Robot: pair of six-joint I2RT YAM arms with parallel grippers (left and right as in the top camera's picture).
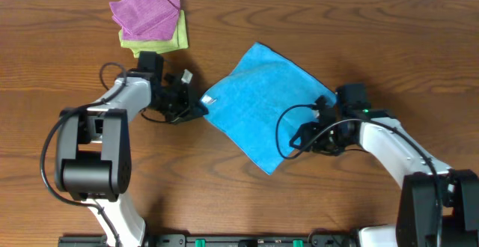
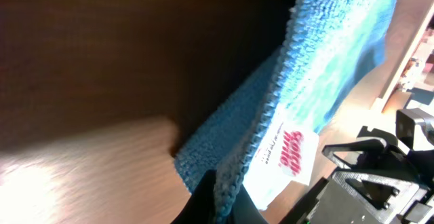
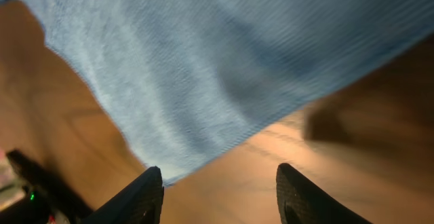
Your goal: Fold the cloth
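The sky-blue cloth [image 1: 263, 101] lies spread on the wooden table, turned like a diamond. Its small white tag [image 1: 209, 100] is at the left corner. My left gripper [image 1: 196, 108] is shut on that left corner; in the left wrist view the cloth edge [image 2: 271, 115] runs up from between the fingers [image 2: 227, 200], with the tag [image 2: 285, 157] beside them. My right gripper [image 1: 323, 103] is open at the cloth's front right edge. In the right wrist view the fingers [image 3: 220, 190] stand wide apart over bare wood, with the cloth [image 3: 224, 61] just ahead of them.
A folded purple cloth [image 1: 146, 11] sits on a folded light green cloth [image 1: 161, 41] at the back left of the table [image 1: 224, 194]. Both arms' cables lie near the blue cloth.
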